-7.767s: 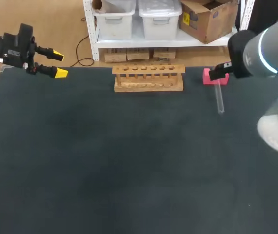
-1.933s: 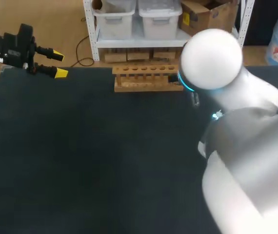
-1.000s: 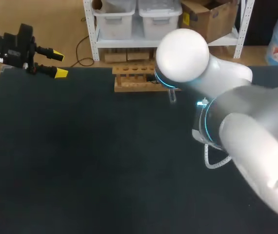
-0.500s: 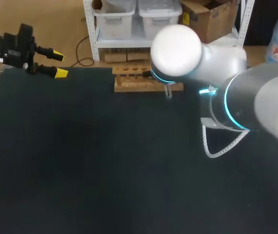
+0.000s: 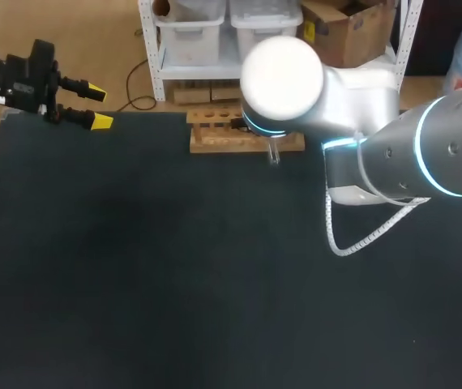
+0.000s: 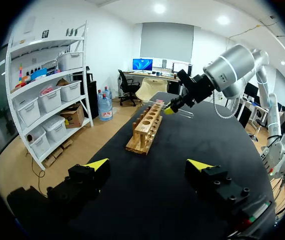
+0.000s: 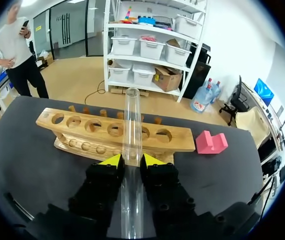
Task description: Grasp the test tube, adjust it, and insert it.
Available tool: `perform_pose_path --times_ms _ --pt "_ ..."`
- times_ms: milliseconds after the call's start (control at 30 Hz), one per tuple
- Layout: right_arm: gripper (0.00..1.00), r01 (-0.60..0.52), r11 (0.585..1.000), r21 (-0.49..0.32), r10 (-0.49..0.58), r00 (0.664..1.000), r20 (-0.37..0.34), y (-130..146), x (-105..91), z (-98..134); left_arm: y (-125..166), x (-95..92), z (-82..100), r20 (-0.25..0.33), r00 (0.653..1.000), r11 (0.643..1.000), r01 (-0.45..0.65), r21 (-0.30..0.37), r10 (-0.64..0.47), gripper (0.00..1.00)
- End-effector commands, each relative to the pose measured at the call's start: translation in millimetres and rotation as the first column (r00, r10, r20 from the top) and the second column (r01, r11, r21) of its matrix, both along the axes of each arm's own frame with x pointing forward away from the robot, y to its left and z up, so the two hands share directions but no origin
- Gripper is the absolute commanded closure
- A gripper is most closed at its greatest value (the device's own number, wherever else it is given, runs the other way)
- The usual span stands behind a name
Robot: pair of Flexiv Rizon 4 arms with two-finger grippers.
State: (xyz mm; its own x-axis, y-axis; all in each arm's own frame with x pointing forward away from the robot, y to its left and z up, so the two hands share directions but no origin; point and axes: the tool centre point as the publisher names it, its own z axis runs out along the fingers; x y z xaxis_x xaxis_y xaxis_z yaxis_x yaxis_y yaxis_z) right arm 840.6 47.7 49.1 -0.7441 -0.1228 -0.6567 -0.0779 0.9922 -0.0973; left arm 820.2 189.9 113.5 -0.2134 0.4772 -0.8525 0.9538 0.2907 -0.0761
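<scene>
The clear glass test tube lies between the yellow fingertips of my right gripper, which is shut on it. It points out along the fingers, and its open end is over the middle holes of the wooden rack. In the head view my right arm covers the rack's right part, and only the tube's end shows in front of it. The left wrist view shows the tube held roughly level beside the rack. My left gripper is open at the table's far left corner, holding nothing.
A pink block sits on the dark mat to the right of the rack; the right arm hides it in the head view. The left gripper's own fingers stand wide apart over the mat.
My right arm has carried the tube a little to the left along the rack's front. The left arm has not moved.
</scene>
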Motion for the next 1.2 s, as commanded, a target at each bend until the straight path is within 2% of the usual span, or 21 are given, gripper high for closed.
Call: perform_pose_path --times_ms 33,933,1200 --pt "1.0 0.001 1.0 -0.001 -0.001 1.0 0.001 1 0.2 -1 0 0.8 -0.7 0.001 1.0 1.0 0.002 0.0 -0.002 0.0" --pt "1.0 -0.003 1.0 0.0 0.003 0.999 -0.051 1 -4.3 -18 0 0.8 -0.7 0.001 1.0 1.0 0.002 0.0 -0.002 0.0" --pt "1.0 -0.002 1.0 -0.001 0.002 0.999 -0.052 -1 -8.9 -14 0 0.8 -0.7 0.001 1.0 1.0 0.002 0.0 -0.002 0.0"
